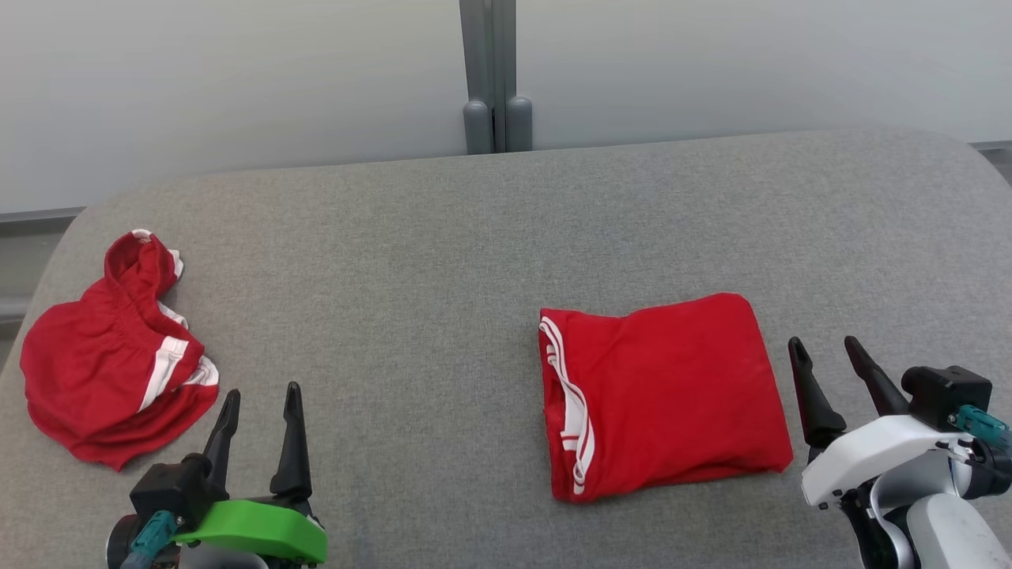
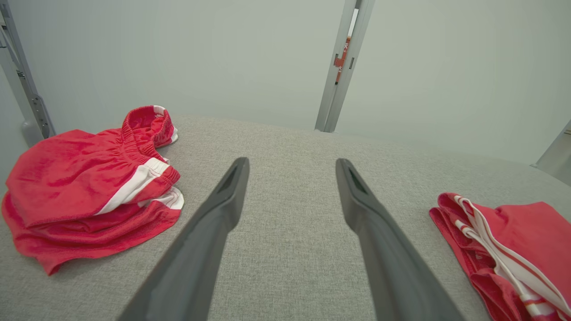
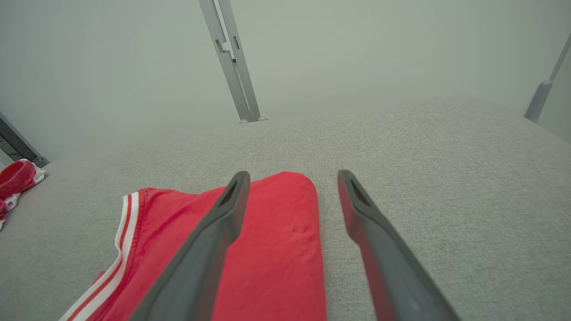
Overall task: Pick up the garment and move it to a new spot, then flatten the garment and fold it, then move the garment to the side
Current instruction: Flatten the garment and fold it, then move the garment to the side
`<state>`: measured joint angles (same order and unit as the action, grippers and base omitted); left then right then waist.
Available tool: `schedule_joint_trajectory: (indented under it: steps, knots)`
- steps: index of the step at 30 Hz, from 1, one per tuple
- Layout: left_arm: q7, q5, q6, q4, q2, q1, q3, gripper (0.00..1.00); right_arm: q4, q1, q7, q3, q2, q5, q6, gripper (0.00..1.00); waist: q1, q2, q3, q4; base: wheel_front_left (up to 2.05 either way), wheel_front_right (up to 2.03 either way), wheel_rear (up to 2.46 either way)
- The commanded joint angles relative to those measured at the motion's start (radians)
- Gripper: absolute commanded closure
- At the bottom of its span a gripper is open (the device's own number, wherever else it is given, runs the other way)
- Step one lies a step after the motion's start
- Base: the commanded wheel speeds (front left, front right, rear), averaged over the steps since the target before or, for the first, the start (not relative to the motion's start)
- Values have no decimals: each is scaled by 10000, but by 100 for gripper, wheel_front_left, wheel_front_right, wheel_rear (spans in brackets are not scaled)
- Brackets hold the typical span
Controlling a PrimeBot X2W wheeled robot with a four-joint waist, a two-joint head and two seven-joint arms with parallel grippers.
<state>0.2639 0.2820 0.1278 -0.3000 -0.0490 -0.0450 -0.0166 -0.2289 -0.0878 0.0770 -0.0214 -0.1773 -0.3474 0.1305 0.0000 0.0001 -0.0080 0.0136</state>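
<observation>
The folded garment [image 1: 664, 395] lies flat on the counter [image 1: 411, 276], right of centre, its white-striped edge to the left, running near to far; the right tool [image 1: 822, 341] stands just beside its right edge, wide and empty, straddling that edge in the wrist view; the left tool [image 1: 262, 390], also wide and empty, is well apart, nearer the crumpled garment [image 1: 103, 363] at the left; moving the folded one aside likely falls to the right arm.

Wore a green shell [image 1: 253, 531] on the left hand [image 1: 262, 390], white on the right hand [image 1: 822, 341]; carried long dark tapering fingers [image 1: 292, 442], black mounts [image 1: 945, 391], teal connectors [image 1: 980, 423].
</observation>
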Motion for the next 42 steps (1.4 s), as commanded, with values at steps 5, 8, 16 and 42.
schedule_joint_trajectory:
  steps: [5,8,16,42]
  knots:
    - [-1,-174,39,16,-32,68,48,0,-145,-134,-73,-35,-34,-124,4,0,0,-1,57,56,0,0,0]
    - [-1,-174,40,98,-32,122,13,0,-245,-322,-338,-54,-196,133,4,0,0,-1,119,107,0,0,0]
    - [-1,9,33,210,-34,-189,-134,0,-1439,-1098,-2552,367,-168,61,4,0,0,-1,658,522,0,0,0]
    - [-1,-10,34,744,-32,-979,-149,0,-2761,-3481,-6161,-1205,-1657,1069,-16,100,0,-1,2326,654,0,0,0]
